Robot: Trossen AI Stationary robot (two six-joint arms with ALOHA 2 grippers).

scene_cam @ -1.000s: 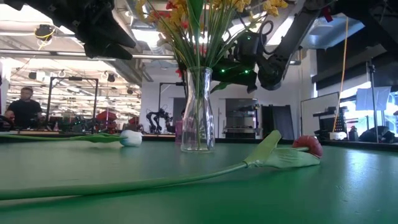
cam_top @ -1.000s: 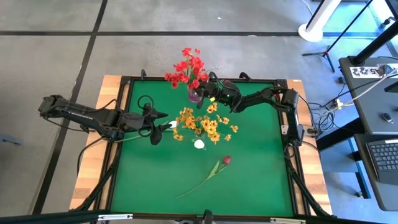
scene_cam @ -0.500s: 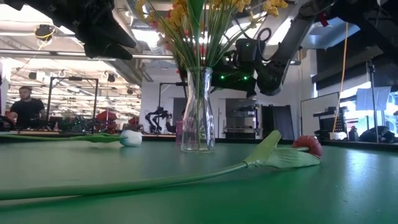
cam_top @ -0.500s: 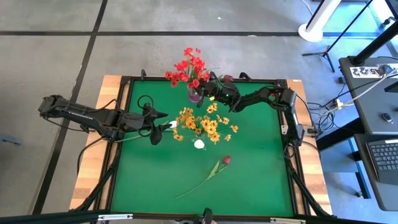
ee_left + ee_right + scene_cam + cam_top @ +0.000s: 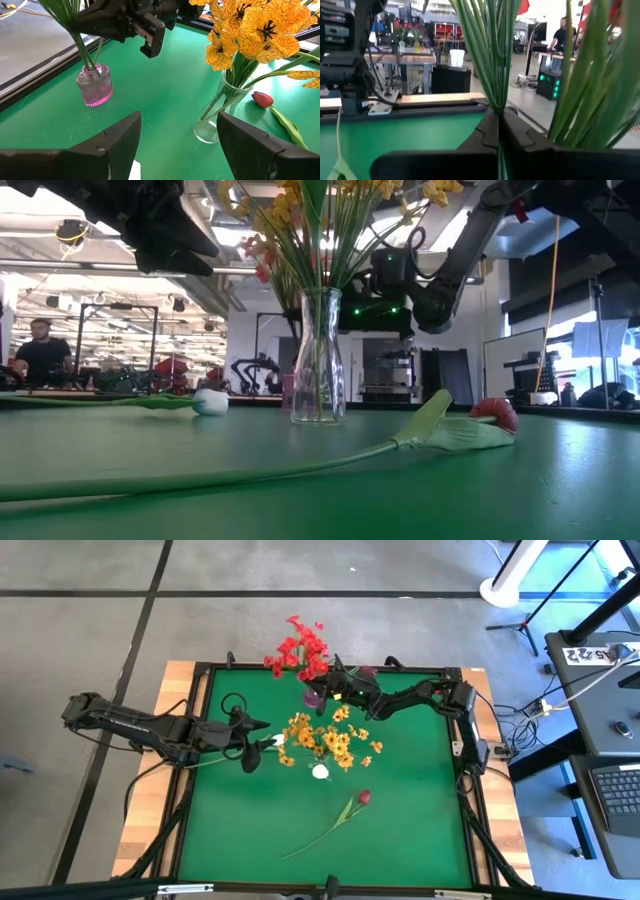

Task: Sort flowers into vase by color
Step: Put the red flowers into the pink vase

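On the green table, yellow flowers filled a clear vase; the right gripper, clamped on red flowers, worked at the pink vase; the left gripper gaped empty; two tulips remained.

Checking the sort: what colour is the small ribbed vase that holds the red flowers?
Translucent pink. The small ribbed vase shows best in the left wrist view.

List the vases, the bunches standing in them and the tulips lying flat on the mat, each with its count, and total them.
Vases: 2 (pink vase, clear vase)
Bunches in vases: 2 (red bunch, yellow bunch)
Tulips lying flat: 2 (white tulip, dark red tulip)
Total: 6
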